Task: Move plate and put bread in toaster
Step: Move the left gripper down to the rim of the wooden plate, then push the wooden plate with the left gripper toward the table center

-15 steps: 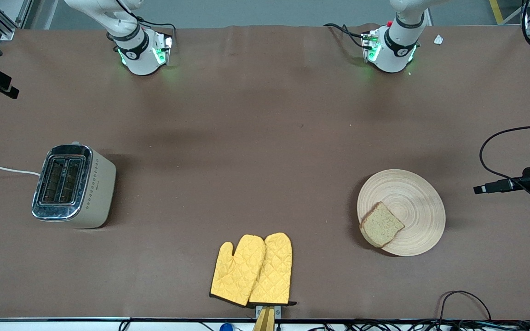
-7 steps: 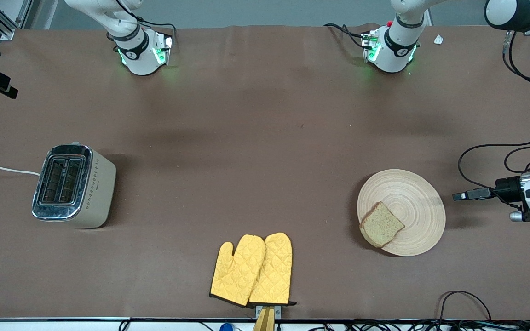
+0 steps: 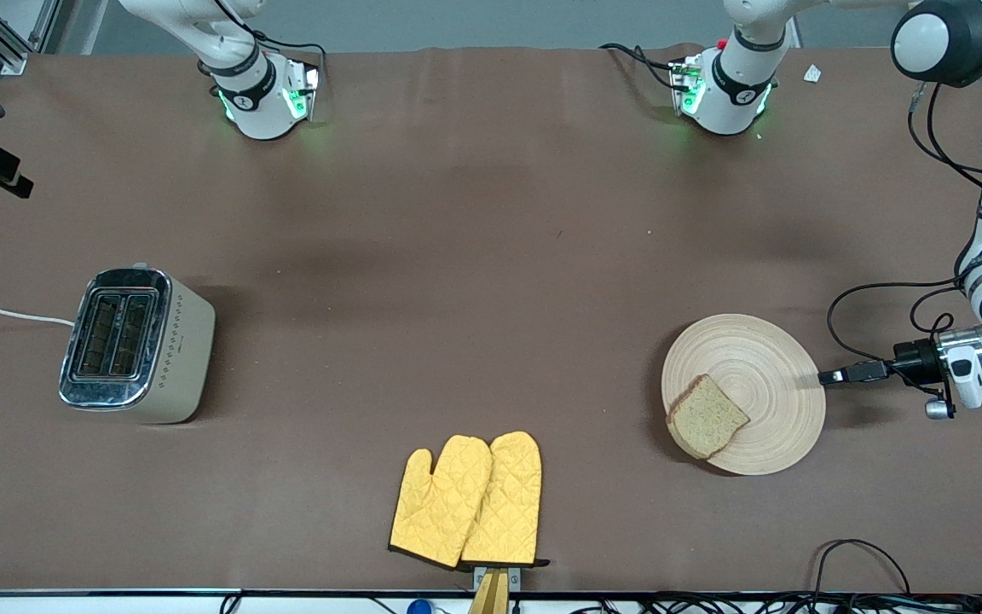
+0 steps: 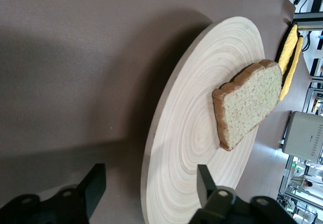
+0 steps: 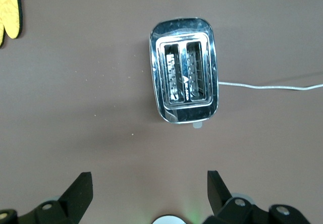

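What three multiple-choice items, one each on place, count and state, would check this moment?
1. Where does the slice of bread lie?
A. in the toaster
B. on the wooden plate, at its edge toward the oven mitts
C. on the bare table

2. How many yellow oven mitts are on the table?
A. one
B. two
C. three

3. How is the left tool?
A. open, at the plate's rim
B. shut on the bread
C. shut on the toaster's cord

Key: 1 B, the slice rests on the wooden plate, overhanging its rim slightly. 2 B, two mitts lie side by side, overlapping. 3 A, the left wrist view shows its fingers apart on either side of the rim. The right tool hangs open above the toaster, whose slots are empty.
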Robot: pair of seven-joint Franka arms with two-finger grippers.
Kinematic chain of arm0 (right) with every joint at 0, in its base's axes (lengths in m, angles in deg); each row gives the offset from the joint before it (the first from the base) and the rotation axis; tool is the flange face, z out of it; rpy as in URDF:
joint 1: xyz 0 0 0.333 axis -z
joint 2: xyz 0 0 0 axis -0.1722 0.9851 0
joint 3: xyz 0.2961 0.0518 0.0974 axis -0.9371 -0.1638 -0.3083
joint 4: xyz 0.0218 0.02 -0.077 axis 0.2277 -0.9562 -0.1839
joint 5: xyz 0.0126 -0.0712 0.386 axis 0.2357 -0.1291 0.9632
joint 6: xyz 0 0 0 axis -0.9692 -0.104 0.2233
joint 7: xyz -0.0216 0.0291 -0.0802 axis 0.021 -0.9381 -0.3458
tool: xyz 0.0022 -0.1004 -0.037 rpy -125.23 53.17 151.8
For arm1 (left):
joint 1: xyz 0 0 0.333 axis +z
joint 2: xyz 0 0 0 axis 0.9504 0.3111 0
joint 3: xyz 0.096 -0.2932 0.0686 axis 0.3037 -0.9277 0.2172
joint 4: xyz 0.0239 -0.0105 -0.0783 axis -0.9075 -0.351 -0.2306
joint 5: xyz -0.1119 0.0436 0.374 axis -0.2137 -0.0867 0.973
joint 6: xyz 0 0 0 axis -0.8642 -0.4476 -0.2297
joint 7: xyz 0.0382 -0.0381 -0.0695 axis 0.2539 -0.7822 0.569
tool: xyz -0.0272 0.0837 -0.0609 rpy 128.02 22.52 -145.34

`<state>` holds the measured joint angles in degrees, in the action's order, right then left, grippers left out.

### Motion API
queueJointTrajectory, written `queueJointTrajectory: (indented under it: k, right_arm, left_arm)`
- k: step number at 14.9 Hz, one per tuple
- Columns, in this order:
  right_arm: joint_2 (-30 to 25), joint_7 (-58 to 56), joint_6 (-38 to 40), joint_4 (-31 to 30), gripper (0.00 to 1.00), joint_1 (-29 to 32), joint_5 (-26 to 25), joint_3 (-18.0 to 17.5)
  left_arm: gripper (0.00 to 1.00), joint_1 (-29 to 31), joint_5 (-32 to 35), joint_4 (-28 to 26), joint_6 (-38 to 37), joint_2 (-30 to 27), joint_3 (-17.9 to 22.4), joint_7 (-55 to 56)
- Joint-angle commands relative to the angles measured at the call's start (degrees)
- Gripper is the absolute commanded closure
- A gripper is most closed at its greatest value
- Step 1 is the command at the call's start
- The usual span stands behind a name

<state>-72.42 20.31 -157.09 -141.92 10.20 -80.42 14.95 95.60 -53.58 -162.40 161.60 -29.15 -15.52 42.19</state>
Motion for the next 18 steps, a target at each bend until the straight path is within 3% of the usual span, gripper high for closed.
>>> queueJointTrajectory:
  k: [1,10,18]
  right_arm:
    - [-0.1,-0.2,-1.5,-0.6,0.00,-0.5,-0.5,-0.2]
    - [0.3,-0.4,-2.9,-2.6,0.00,1.6,-0.9,0.1]
    - [0.2,-0.4,-3.5,-2.3,0.00,0.9,-0.6,-0.3]
  left_arm:
    - [0.31,0.2,-1.1,1.6,-0.2,1.4,-0.4,-0.6]
    - [0.67,0.3,-2.4,2.1,-0.3,2.8,-0.4,-1.5]
    - [0.88,0.2,-2.8,2.1,-0.9,2.8,-0.5,-5.0]
